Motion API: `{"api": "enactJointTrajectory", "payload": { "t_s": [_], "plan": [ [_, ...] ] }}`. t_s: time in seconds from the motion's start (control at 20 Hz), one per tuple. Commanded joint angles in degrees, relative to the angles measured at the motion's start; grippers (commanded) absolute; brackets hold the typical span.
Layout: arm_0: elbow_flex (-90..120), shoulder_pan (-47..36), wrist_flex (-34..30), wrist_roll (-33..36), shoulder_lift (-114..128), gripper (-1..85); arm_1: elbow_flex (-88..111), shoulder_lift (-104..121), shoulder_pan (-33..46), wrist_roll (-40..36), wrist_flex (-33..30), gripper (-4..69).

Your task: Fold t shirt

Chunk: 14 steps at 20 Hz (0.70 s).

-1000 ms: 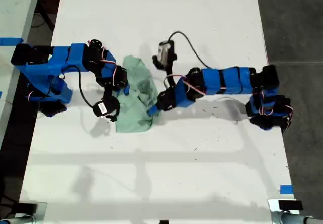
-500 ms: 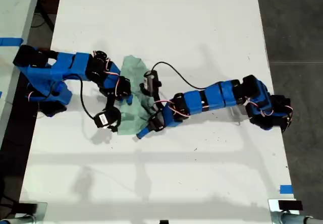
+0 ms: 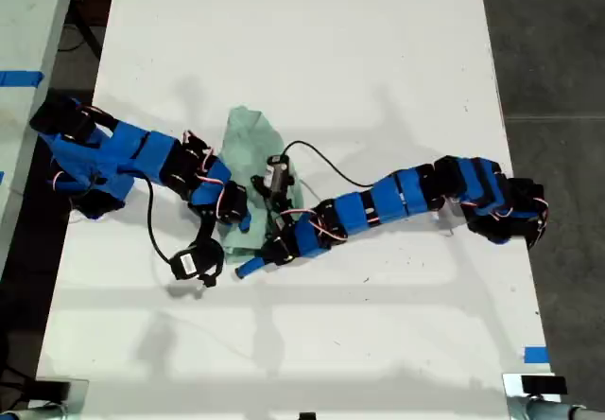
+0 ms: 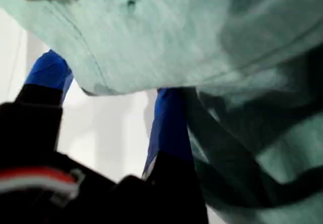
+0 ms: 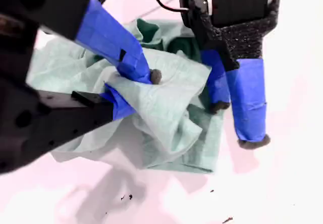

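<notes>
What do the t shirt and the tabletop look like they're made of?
T shirt: thin, soft mint-green woven or knit cloth, matte; it wrinkles, drapes, and shows stitched hems. Tabletop: hard, smooth white surface, maybe laminate, slightly scuffed with dark specks.

In the first wrist view the t shirt (image 4: 202, 47) fills the frame, blurred and cut off by the edges, draping over my first gripper (image 4: 108, 82) so its grip cannot be judged. In the exterior view both arms cover the shirt's lower part.

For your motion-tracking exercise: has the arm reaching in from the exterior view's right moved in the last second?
Yes. Its gripper has slid along the t shirt toward the exterior view's lower left, nearer the table edge at the bottom.
</notes>
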Motion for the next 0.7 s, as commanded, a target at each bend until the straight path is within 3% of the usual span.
{"api": "enactJointTrajectory", "payload": {
  "t_s": [0.0, 0.2, 0.45, 0.65],
  "plan": [
    [-3.96, 2.11, -0.35, -2.02, 0.97, -0.3, -2.9, -2.9, -1.85, 2.64, 0.97, 29.3],
    [-3.96, 2.37, -0.62, -2.02, 1.32, -0.3, -2.9, 1.93, -3.52, 4.75, 13.36, 27.1],
    [-3.87, 2.64, -0.62, -2.46, -0.09, -0.3, -2.81, 9.49, -0.18, 11.78, 39.9, 25.3],
    [-3.87, 3.6, -0.53, -3.78, -4.13, 0.9, -2.72, 12.13, 0.53, 11.78, 47.99, 24.9]
  ]
}}
